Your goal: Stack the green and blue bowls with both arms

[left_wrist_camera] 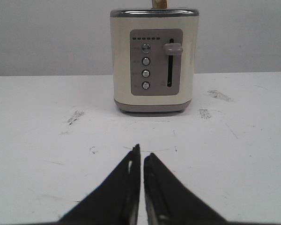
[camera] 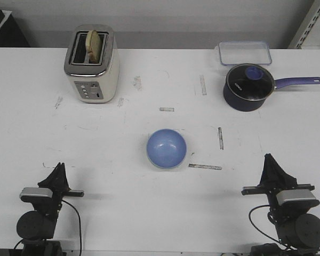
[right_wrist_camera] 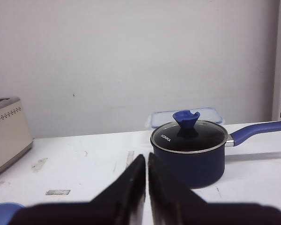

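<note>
only a sliver of the blue bowl (right_wrist_camera: pixel 4 213) in the right wrist view, cut by the lower edge and corner. toaster (right_wrist_camera: pixel 7 133) cropped there too, just one end showing. toast (left_wrist_camera: pixel 159 4) clipped at the top of the left wrist view. button markings on the toaster panel too small to read. container (right_wrist_camera: pixel 187 117) partly hidden behind the saucepan (right_wrist_camera: pixel 189 154). arm bases cut off at the front view's lower edge.
</note>
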